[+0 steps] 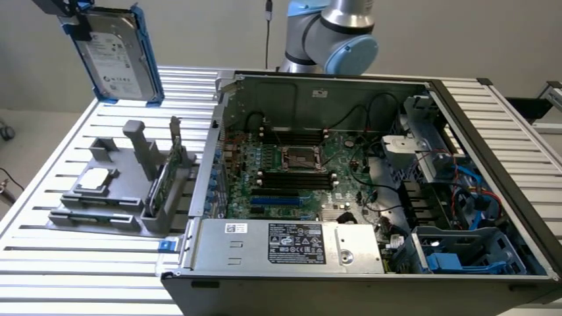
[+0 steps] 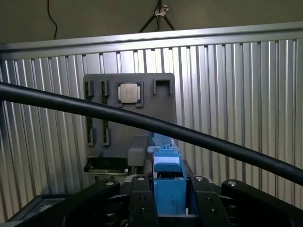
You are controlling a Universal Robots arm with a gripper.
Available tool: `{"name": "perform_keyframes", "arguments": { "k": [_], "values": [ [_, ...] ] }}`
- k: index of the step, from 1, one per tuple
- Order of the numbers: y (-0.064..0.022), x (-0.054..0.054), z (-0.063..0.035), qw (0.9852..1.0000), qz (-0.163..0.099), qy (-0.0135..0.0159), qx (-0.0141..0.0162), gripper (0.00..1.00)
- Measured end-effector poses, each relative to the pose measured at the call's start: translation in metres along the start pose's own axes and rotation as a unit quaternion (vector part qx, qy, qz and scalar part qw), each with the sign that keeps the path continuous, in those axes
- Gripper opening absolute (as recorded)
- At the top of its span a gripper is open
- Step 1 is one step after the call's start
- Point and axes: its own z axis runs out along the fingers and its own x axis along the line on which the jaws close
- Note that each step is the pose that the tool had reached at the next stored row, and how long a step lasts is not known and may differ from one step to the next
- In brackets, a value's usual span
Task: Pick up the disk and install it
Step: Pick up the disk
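1. Status. My fingers (image 2: 142,203) are pinched on the disk (image 1: 118,58), one on each side of its blue carrier (image 2: 169,187). The disk hangs upright in the air, label facing the exterior camera, over the far corner of the counter (image 1: 52,270) on the exterior view's left. It touches neither the counter nor the fixture (image 1: 123,191) below it.

2. Done. I judge the pick-up complete: the disk is lifted clear and carried by me alone.

3. Left. Installation is not yet done. The disk is outside the case and well apart from the bay (image 1: 461,253) at the case's near corner on the exterior view's right.

4. Count.
- Disk: one.
- Open case: one, covering the counter's middle and the exterior view's right side.
- Grey fixture: one, near the counter's edge on the exterior view's left.
- Chip (image 2: 129,93): one, seated in the fixture.
- Black cable (image 2: 94,112): one, crossing the wrist view.
- Blue brackets in the bay: number cannot be told.
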Motion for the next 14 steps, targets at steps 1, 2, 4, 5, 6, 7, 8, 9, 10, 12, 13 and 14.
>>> {"name": "perform_keyframes", "arguments": {
  "k": [1, 2, 4, 5, 6, 7, 8, 9, 10, 12, 13, 14],
  "values": [
    [-0.0028, 0.001, -0.0008, 1.0, 0.0, -0.0002, 0.0, 0.33],
    [-0.0055, 0.003, -0.0014, 1.0, 0.0, -0.0003, 0.0, 0.33],
    [-0.0109, 0.006, -0.0023, 1.0, 0.0, -0.0006, 0.0001, 0.33],
    [-0.0137, 0.007, -0.0026, 1.0, 0.0, -0.0007, 0.0001, 0.33],
    [-0.0166, 0.009, -0.0032, 1.0, -0.001, -0.0007, 0.0, 0.33],
    [-0.0191, 0.01, -0.0037, 1.0, -0.001, -0.0008, 0.0, 0.33],
    [-0.0219, 0.011, -0.004, 1.0, -0.001, -0.001, 0.0001, 0.33],
    [-0.0246, 0.013, -0.0045, 1.0, -0.001, -0.0011, 0.0001, 0.33],
    [-0.0274, 0.014, -0.005, 1.0, -0.001, -0.0012, 0.0001, 0.33],
    [-0.0329, 0.017, -0.006, 1.0, -0.001, -0.0016, 0.0003, 0.33],
    [-0.0359, 0.019, -0.0066, 1.0, -0.001, -0.0018, 0.0003, 0.33],
    [-0.0388, 0.021, -0.0073, 1.0, -0.001, -0.0019, 0.0003, 0.33]
  ]
}}
